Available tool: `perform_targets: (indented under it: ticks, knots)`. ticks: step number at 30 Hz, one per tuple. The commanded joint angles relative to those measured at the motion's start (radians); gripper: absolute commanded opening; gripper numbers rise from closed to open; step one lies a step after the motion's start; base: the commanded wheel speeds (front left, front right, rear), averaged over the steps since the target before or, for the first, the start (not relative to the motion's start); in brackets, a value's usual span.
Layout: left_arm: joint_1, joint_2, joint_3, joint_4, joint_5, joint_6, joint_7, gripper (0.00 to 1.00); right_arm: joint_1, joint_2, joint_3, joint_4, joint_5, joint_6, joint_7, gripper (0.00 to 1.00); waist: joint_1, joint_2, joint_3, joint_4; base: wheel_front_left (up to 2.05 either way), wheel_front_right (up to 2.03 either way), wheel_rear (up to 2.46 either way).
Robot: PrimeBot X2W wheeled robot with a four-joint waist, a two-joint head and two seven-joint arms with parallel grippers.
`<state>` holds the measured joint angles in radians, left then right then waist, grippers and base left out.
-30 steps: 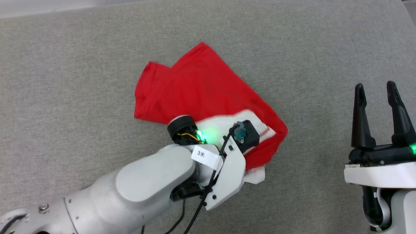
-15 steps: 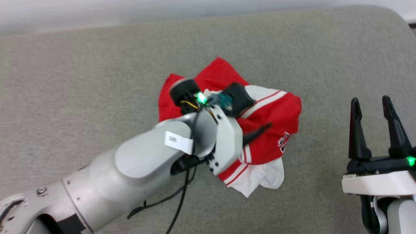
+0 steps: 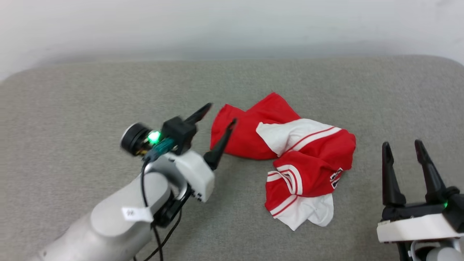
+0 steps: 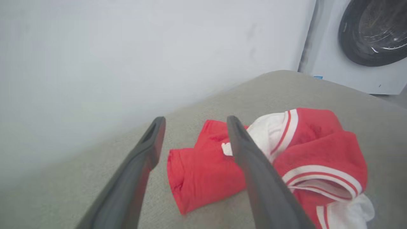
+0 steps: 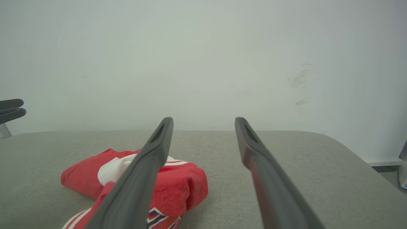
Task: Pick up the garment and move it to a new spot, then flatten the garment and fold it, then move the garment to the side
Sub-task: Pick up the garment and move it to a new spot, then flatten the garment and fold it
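Grey cushion (image 3: 108, 90) bears the garment (image 3: 290, 156) — crumpled between left end effector (image 3: 221, 113) and right end effector (image 3: 401, 143), both wide, empty.

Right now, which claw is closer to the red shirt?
The left claw: it is open and points right at the edge of the red shirt. The right claw sits off to the side, apart from it.

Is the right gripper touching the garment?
Apart. The head view shows bare grey surface between the right gripper and the garment.
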<state>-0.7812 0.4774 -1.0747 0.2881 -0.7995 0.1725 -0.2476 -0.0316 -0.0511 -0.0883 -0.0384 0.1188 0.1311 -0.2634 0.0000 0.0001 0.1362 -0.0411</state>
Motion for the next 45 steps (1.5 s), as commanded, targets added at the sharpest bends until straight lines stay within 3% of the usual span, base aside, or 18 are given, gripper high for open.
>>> perform_targets:
  ticks: [1,4,5,9,10,15,25,33,45]
  knots:
    - [0.046,0.009,0.03,-0.015,0.009,0.036,-0.012,1.0,0.016,0.001,0.001,0.006,-0.006,-0.001,-0.002,1.0,0.0,-0.0001,-0.025,0.024,0.0,0.0,0.0]
    - [0.128,0.019,0.121,-0.061,0.047,0.105,-0.019,1.0,0.032,0.001,0.0,0.017,-0.01,-0.001,-0.002,1.0,0.0,-0.0001,-0.042,0.042,0.0,0.0,0.0]
    - [0.128,0.019,0.121,-0.061,0.047,0.105,-0.019,1.0,0.032,0.001,0.0,0.017,-0.01,-0.001,-0.002,1.0,0.0,-0.0001,-0.042,0.042,0.0,0.0,0.0]
    - [0.276,0.026,0.27,-0.145,0.137,0.169,-0.017,1.0,0.043,0.002,-0.003,0.027,-0.013,-0.001,-0.002,1.0,0.0,-0.0001,-0.062,0.058,0.0,0.0,0.0]
    - [0.379,0.012,0.377,-0.197,0.205,0.195,-0.017,1.0,0.055,0.002,-0.002,0.032,-0.012,-0.001,-0.002,1.0,0.0,-0.0001,-0.073,0.068,0.0,0.0,0.0]
    - [0.532,-0.032,0.542,-0.257,0.319,0.208,-0.018,1.0,0.068,0.002,-0.001,0.042,-0.005,-0.001,-0.002,1.0,0.0,-0.0001,-0.092,0.08,0.0,0.0,0.0]
    - [0.748,-0.162,0.771,-0.29,0.489,0.138,-0.018,1.0,0.094,0.001,0.004,0.066,0.002,-0.001,-0.002,1.0,0.0,-0.0001,-0.115,0.085,0.0,0.0,0.0]
    - [0.834,-0.251,0.865,-0.297,0.598,0.071,-0.018,1.0,0.113,0.002,0.001,0.086,0.011,-0.001,-0.002,1.0,0.0,-0.0001,-0.123,0.081,0.0,0.0,0.0]
    - [0.884,-0.332,0.954,-0.282,0.687,-0.018,-0.018,1.0,0.128,0.002,-0.001,0.093,0.013,-0.001,-0.002,1.0,0.0,-0.0001,-0.138,0.076,0.0,0.0,0.0]
